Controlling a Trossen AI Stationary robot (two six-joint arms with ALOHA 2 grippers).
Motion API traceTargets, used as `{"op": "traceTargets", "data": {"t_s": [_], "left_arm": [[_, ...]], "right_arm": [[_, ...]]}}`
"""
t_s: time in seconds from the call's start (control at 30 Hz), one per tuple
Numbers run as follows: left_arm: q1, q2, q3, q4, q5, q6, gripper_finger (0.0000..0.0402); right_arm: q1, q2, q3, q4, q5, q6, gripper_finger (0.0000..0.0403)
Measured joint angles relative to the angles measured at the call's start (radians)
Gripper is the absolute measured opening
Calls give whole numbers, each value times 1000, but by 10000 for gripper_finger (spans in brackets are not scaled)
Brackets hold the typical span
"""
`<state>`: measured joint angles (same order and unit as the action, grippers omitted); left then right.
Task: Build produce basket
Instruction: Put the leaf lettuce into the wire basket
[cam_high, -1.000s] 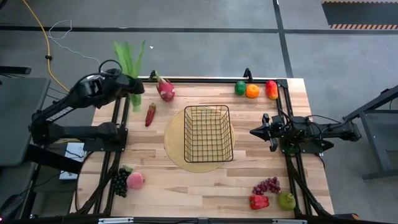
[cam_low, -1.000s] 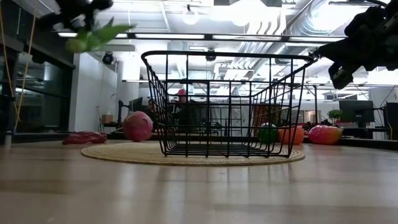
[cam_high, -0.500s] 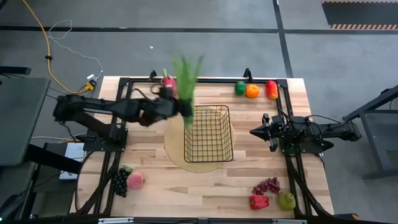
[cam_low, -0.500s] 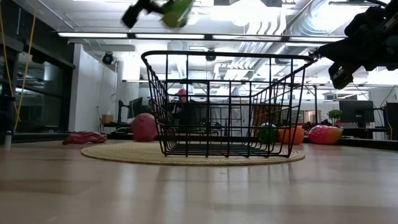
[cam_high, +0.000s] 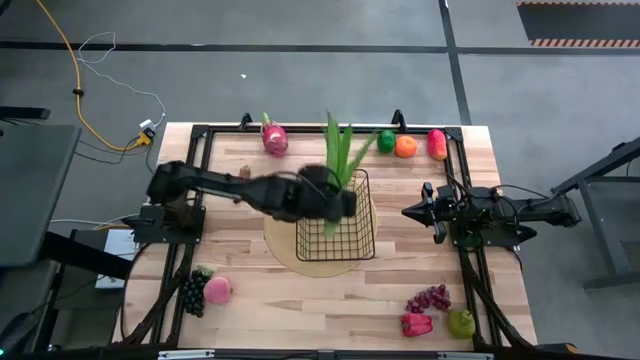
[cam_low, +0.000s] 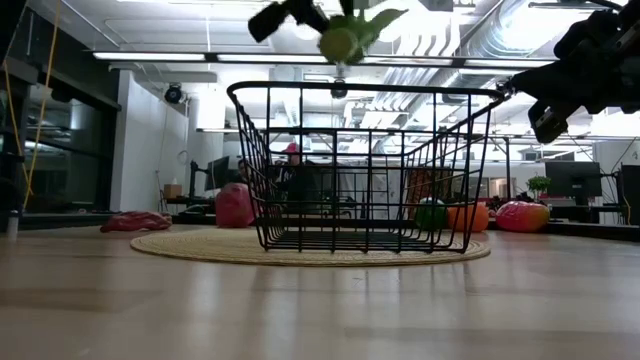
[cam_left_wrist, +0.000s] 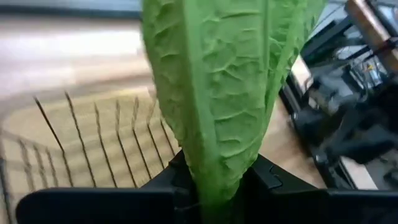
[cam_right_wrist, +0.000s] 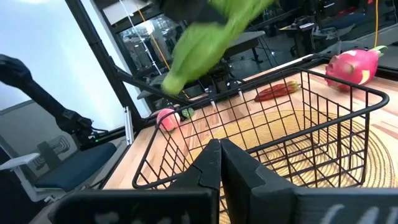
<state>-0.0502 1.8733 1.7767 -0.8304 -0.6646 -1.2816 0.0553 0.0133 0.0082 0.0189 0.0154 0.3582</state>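
I have the left gripper (cam_high: 333, 200) clamped on the green leafy bunch (cam_high: 340, 155) above the basket (cam_high: 340, 228) for dropping in, while the right gripper (cam_high: 408, 212) waits closed and empty beside it.

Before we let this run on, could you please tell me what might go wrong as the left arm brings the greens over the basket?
1. The left claw holds the greens by their base above the basket; the long leaves point past its far rim, so they may catch or drape over the wire when released.
2. A snag could drag the basket off its round mat.
3. The right claw, shut, waits near the basket's right side, where the left arm could brush it.
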Motion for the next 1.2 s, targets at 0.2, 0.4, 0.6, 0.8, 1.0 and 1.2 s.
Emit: {"op": "traceTargets", "data": {"t_s": [0.2, 0.4, 0.6, 0.8, 1.0, 1.2], "left_arm": [[-44, 99, 0, -56, 23, -144, 58], [-50, 134, 0, -242, -24, -259, 59], [-40, 135, -29, -273, -65, -336, 60], [-46, 134, -29, -272, -65, -250, 60], [-45, 134, -29, -272, -65, -208, 72], [-41, 134, -29, -272, -64, -232, 124]], "right_arm": [[0, 0, 0, 0, 0, 0, 0], [0, 1, 0, 0, 0, 0, 0], [0, 4, 0, 0, 0, 0, 0], [0, 5, 0, 0, 0, 0, 0], [0, 5, 0, 0, 0, 0, 0], [0, 5, 0, 0, 0, 0, 0]]}}
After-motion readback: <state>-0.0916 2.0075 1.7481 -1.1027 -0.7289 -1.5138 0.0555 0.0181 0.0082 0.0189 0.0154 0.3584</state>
